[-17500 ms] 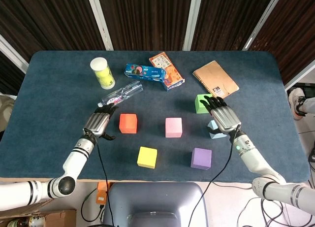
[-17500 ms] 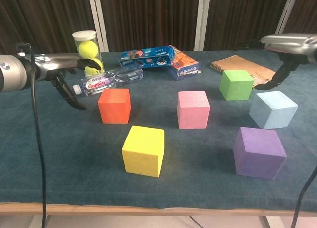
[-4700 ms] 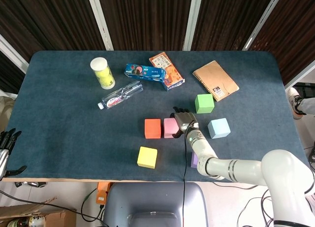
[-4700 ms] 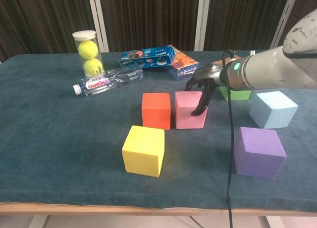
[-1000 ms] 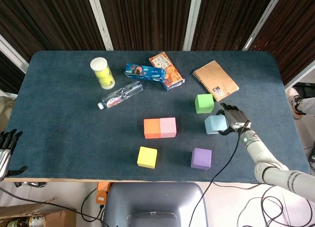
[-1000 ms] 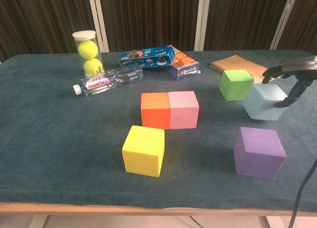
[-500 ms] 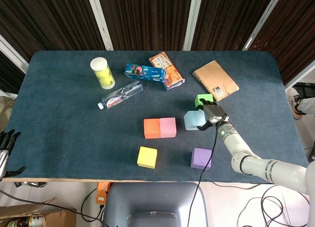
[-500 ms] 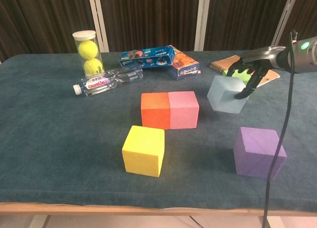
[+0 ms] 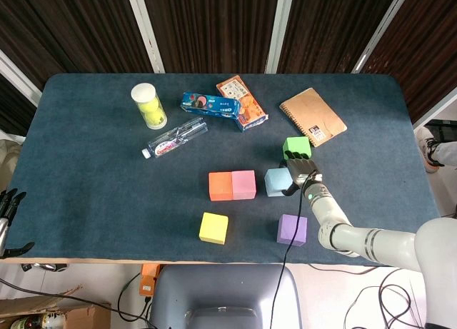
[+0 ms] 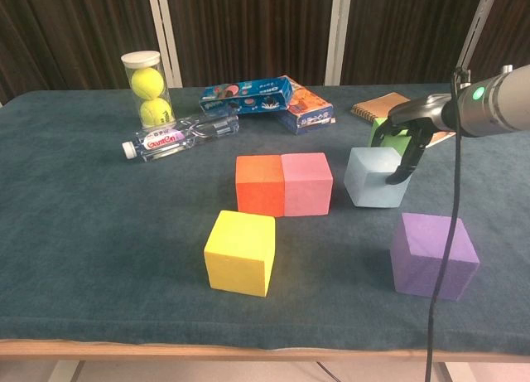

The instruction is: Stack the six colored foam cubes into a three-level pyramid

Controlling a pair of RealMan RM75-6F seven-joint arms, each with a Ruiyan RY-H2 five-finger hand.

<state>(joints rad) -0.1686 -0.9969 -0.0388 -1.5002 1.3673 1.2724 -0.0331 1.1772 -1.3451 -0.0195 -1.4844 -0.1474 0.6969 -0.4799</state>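
The bench (image 9: 86, 165) wears a dark blue cloth and carries everything. Toward its back lie a brown spiral notebook (image 9: 312, 115), a blue snack box (image 9: 209, 104) touching an orange one (image 9: 241, 101) whose print is too small to read, a clear water bottle (image 10: 178, 136) on its side with a red label that seems to read "Ganten", and an upright clear tube of tennis balls (image 9: 148, 105).

The right hand (image 10: 407, 129) reaches in from the right, fingers draped over the light blue cube's (image 10: 376, 176) top and right side, holding it on the cloth just beside the pink cube (image 10: 306, 183), a small gap between them. The orange cube (image 10: 260, 185) touches the pink one. The green cube (image 9: 295, 148) is mostly hidden behind this hand in the chest view. The yellow cube (image 10: 240, 251) and purple cube (image 10: 433, 254) sit nearer the front edge, well apart.

The left hand (image 9: 7, 213) is cut off at the head view's left edge, over the bench's front left corner, fingers apart and holding nothing.
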